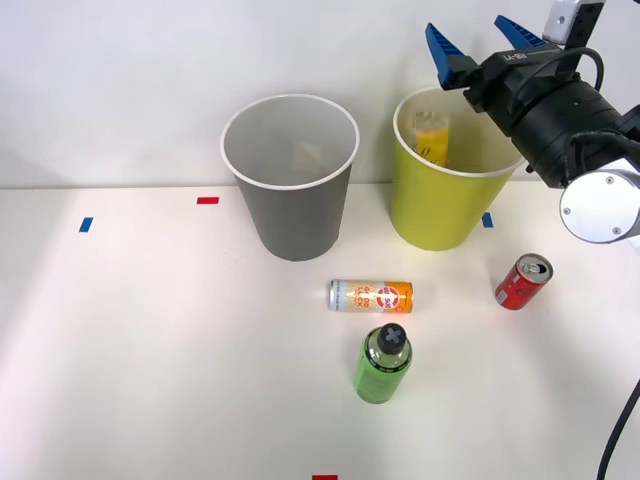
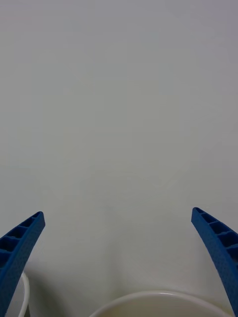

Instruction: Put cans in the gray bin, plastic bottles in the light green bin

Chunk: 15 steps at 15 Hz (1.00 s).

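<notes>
1. Hovering my right end effector (image 1: 482,45) above the light green bin (image 1: 440,215), fingers spread and empty.
2. One bottle done: the lemon-label bottle (image 1: 432,135) stands inside that bin.
3. Left on the surface (image 1: 150,350): green bottle (image 1: 383,365), orange-and-silver can (image 1: 370,295) lying down, red can (image 1: 523,281).
4. I can't tell what, if anything, is in the gray bin (image 1: 290,215); no can is visible.

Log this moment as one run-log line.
right hand: open, empty, above light green bin | lemon bottle: inside it | gray bin: no cans | green bottle, orange can, red can: on table
</notes>
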Each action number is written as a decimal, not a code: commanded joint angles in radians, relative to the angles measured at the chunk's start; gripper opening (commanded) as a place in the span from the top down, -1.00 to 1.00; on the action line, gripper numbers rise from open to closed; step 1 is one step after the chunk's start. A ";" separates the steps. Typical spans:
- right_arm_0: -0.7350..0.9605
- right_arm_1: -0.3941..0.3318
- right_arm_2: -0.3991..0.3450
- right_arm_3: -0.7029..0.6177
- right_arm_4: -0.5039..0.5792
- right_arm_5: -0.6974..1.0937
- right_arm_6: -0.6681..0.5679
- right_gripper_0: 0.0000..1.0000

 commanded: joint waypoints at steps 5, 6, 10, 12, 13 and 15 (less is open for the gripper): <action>0.192 -0.051 0.000 -0.267 0.013 0.002 0.017 -1.00; 0.237 -0.059 0.000 -0.319 0.013 0.002 0.020 -1.00; 0.433 -0.083 -0.010 -0.466 0.018 -0.055 0.024 -1.00; 0.534 -0.093 -0.011 -0.524 0.018 -0.116 0.026 -1.00; 0.602 -0.094 -0.011 -0.550 0.021 -0.172 0.029 -1.00; 0.708 -0.103 -0.011 -0.589 0.024 -0.233 0.034 -1.00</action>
